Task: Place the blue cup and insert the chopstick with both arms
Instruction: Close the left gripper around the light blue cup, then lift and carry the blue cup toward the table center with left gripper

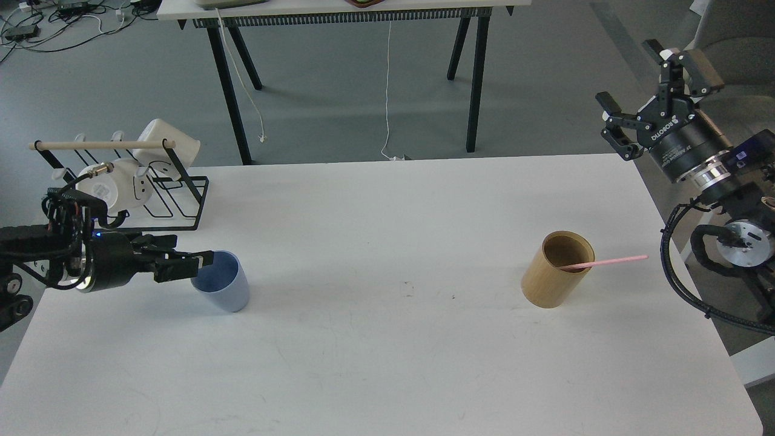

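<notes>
Pale blue cup (223,289) stands at the near left of the worktop (387,363), its rim pinched by the left hand (203,261), one finger inside. It leans slightly; a thin wall grip like that could slip or tip it. The right hand (636,103) hangs wide open, far right, holding nothing. The pink chopstick (605,262) juts from the tan holder (557,269), its lower end hidden inside.

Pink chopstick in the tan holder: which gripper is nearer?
Right. The right gripper hangs open above and beyond the thin pink chopstick; the left gripper is across the table at the pale blue cup.
</notes>
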You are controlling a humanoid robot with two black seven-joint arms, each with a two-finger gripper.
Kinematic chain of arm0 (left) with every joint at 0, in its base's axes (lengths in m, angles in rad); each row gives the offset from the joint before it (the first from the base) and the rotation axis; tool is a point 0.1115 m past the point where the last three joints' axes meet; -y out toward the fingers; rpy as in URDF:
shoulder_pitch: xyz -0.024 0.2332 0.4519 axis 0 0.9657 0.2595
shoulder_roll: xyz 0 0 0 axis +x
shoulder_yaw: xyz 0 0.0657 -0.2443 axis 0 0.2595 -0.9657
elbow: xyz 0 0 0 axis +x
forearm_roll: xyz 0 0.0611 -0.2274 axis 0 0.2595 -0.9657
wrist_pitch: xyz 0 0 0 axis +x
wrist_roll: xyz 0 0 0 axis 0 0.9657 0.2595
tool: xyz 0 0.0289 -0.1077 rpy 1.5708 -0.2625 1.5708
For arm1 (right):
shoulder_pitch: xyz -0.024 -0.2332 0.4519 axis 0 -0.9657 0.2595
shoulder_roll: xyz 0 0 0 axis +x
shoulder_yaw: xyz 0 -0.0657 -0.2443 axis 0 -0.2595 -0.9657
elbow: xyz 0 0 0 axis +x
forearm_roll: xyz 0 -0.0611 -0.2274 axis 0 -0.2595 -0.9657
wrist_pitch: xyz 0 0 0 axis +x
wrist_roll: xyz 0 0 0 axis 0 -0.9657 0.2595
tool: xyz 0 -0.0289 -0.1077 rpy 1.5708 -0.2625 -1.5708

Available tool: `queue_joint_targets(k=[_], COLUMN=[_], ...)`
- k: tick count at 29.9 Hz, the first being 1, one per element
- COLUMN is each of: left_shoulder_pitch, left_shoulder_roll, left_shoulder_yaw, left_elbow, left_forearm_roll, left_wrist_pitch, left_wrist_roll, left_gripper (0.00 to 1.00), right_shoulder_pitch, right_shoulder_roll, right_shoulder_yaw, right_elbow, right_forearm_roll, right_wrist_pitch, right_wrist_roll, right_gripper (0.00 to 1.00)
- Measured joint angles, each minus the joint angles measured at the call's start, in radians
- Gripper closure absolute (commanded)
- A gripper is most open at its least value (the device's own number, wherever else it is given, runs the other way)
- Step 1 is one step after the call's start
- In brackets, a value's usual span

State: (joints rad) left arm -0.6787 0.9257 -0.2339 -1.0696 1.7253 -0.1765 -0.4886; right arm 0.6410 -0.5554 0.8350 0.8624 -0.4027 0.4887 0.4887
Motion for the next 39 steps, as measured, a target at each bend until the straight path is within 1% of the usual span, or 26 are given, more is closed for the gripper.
queue_joint_targets(k=[3, 7, 10, 12, 13, 15, 17, 18, 19, 20, 21, 22, 25, 30, 32, 35, 39], left_shoulder_pitch=[0.015, 0.030, 0.036, 0.041, 0.042, 0.043, 0.044, 0.045, 0.046, 0.048, 0.050, 0.051, 0.056, 0.055, 0.050, 0.037, -0.021], left_shoulder_roll=[-0.005, -0.034, -0.049, -0.056, -0.058, -0.060, -0.060, -0.060, -0.060, -0.060, -0.060, -0.059, -0.058, -0.057, -0.054, -0.050, -0.076], left_shoulder_yaw=[0.000, 0.000, 0.000, 0.000, -0.001, -0.003, -0.003, -0.003, -0.003, -0.002, -0.001, -0.001, -0.001, -0.004, -0.012, -0.027, -0.052], left_elbow=[0.013, 0.046, 0.057, 0.059, 0.060, 0.060, 0.060, 0.060, 0.060, 0.060, 0.060, 0.061, 0.066, 0.060, 0.035, -0.037, -0.098], left_forearm_roll=[0.021, 0.036, 0.037, 0.037, 0.037, 0.037, 0.037, 0.037, 0.037, 0.037, 0.037, 0.037, 0.037, 0.036, 0.031, 0.015, -0.022], left_wrist_pitch=[0.002, 0.016, 0.021, 0.022, 0.023, 0.030, 0.038, 0.040, 0.040, 0.040, 0.040, 0.040, 0.040, 0.041, 0.040, 0.028, -0.024], left_wrist_roll=[0.000, 0.000, 0.000, 0.000, 0.000, 0.000, 0.000, 0.000, 0.000, 0.000, 0.000, 0.000, 0.000, 0.000, 0.000, 0.000, 0.000], left_gripper=[0.05, 0.14, 0.30, 0.47, 0.50, 0.51, 0.54, 0.58, 0.70, 0.79, 0.87, 0.92, 0.96, 0.97, 0.97, 0.97, 0.97], right_shoulder_pitch=[-0.003, -0.006, -0.010, -0.011, -0.012, -0.012, -0.012, -0.013, -0.014, -0.016, -0.017, -0.018, -0.023, -0.026, -0.026, -0.026, -0.026], right_shoulder_roll=[-0.001, -0.001, -0.001, -0.002, -0.002, -0.002, -0.003, -0.003, -0.003, -0.003, -0.003, -0.003, -0.003, -0.003, -0.005, -0.016, -0.062], right_shoulder_yaw=[0.001, 0.001, 0.001, 0.001, 0.001, 0.001, 0.001, 0.002, 0.005, 0.009, 0.012, 0.015, 0.019, 0.021, 0.025, 0.051, 0.122], right_elbow=[0.000, 0.000, 0.001, 0.001, 0.001, 0.001, 0.001, 0.001, 0.001, 0.001, 0.002, 0.002, 0.003, 0.003, 0.003, -0.001, -0.025], right_forearm_roll=[0.000, 0.000, 0.001, 0.001, 0.001, 0.001, 0.001, 0.001, 0.001, 0.001, 0.001, 0.001, 0.001, 0.001, 0.001, 0.001, 0.001], right_wrist_pitch=[0.000, 0.000, 0.000, 0.000, 0.000, 0.000, 0.000, 0.000, 0.000, 0.000, 0.000, 0.000, 0.000, 0.000, 0.000, 0.000, 0.000], right_wrist_roll=[0.000, 0.000, 0.000, 0.000, 0.000, 0.000, 0.000, 0.000, 0.000, 0.000, 0.000, 0.000, 0.000, 0.000, 0.000, 0.000, 0.000], right_gripper=[0.01, 0.01, 0.01, 0.01, 0.01, 0.01, 0.01, 0.01, 0.01, 0.01, 0.01, 0.01, 0.01, 0.01, 0.01, 0.01, 0.01])
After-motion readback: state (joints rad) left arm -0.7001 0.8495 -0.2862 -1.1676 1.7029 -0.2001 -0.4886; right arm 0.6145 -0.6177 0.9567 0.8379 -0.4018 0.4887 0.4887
